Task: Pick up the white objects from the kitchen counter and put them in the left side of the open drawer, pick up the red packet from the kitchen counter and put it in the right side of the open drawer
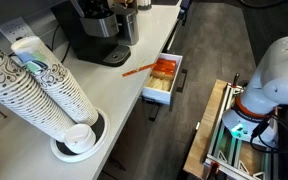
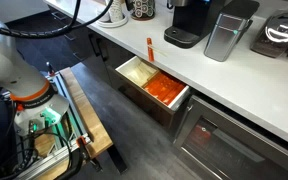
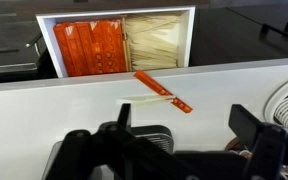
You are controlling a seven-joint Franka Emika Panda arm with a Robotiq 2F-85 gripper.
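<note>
Far left on the table (image 1: 119,95), in an exterior view: tall leaning stacks of paper cups (image 1: 39,85). Further right, toward the back edge, a black coffee machine (image 1: 99,28). Right of that, close to the table's front edge, the red packet (image 1: 139,69), lying flat and slanted, just beside the open drawer (image 1: 162,82). Beyond the drawer, out over the dark floor (image 1: 199,60), the white arm (image 1: 276,75), well apart from the table.

In the wrist view, left to right: orange packets (image 3: 89,48) packed in the drawer's left section, thin pale yellow sticks (image 3: 156,42) in its right section. On the table near the front edge, in line with the yellow section, the red packet again, slanting down to the right. Just beside its left part, a thin pale strip (image 3: 142,98), too faint to name. Low in the same view, the gripper (image 3: 184,125), spread wide, holding nothing, hanging clear of the table.
</note>
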